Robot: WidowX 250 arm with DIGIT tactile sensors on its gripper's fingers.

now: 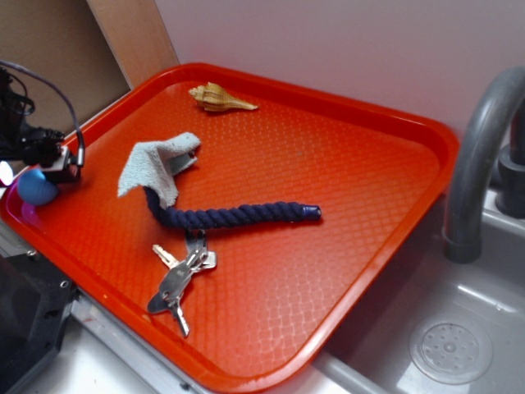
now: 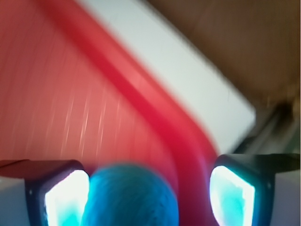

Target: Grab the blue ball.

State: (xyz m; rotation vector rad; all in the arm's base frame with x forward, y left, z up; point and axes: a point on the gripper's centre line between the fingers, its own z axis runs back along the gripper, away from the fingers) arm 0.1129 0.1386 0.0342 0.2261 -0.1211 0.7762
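Observation:
The blue ball [image 1: 37,187] lies at the tray's far left edge, just inside the rim. My gripper [image 1: 34,174] hangs low over it, one finger on either side. In the wrist view the ball [image 2: 129,197] fills the lower middle between my gripper's [image 2: 149,194] two fingers. It rests against the left pad [image 2: 66,195]. A strip of red tray separates it from the right pad [image 2: 233,195], so the gripper is open around the ball. The wrist view is blurred.
The orange-red tray [image 1: 361,164] carries a seashell [image 1: 220,98] at the back, a grey cloth [image 1: 160,164] over one end of a navy rope [image 1: 234,215], and keys [image 1: 180,275] in front. A grey faucet [image 1: 476,164] and sink [image 1: 451,345] stand to the right. A brown board [image 1: 57,41] rises behind my gripper.

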